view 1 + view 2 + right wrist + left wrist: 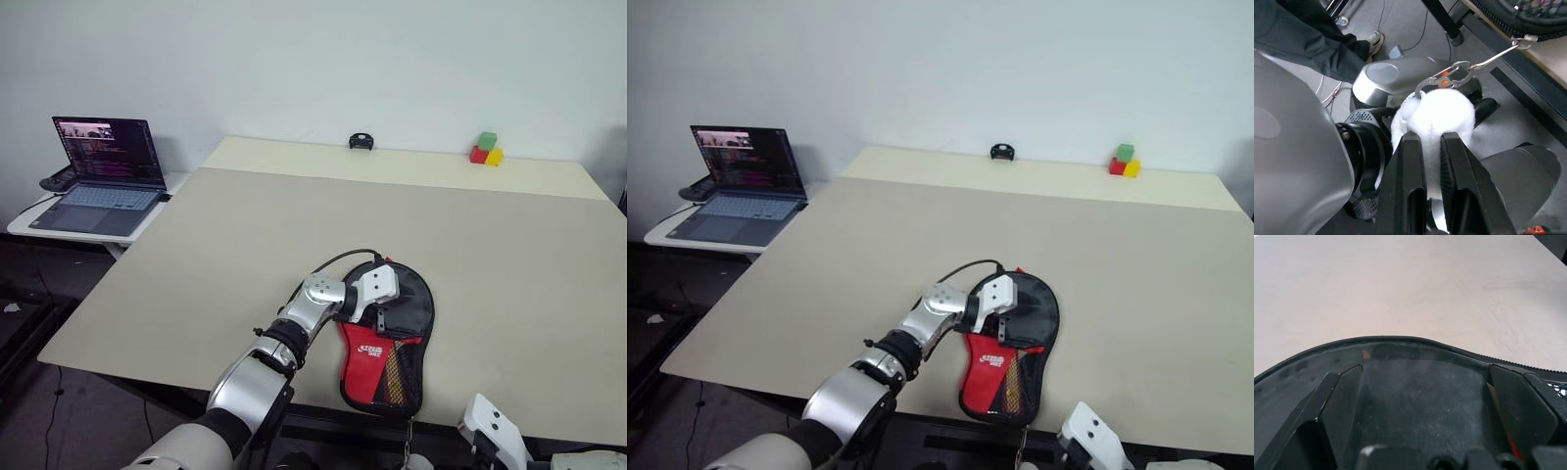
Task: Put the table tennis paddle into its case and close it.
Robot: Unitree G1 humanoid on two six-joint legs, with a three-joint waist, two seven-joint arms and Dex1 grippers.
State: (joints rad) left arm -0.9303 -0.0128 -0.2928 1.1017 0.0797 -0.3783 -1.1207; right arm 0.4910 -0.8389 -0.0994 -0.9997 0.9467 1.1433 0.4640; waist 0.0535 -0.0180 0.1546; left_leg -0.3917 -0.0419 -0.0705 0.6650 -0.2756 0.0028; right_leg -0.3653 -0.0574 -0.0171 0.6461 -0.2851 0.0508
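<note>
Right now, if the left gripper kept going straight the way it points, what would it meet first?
The left gripper, open, already sits low over the soft black paddle-shaped fabric case; going on it would likely cross the case's zip edge onto the bare beige table. Depth is unclear.

My table point(245, 235) is wide and beige. On it lie the case point(402, 338) at the near edge, a small black object point(361, 142) and colored blocks point(486, 149) along the far edge.

Black case point(392, 343) with red panel, white logo, mesh; beige counter point(245, 245); green, red, yellow blocks point(486, 149) at one o'clock.
</note>
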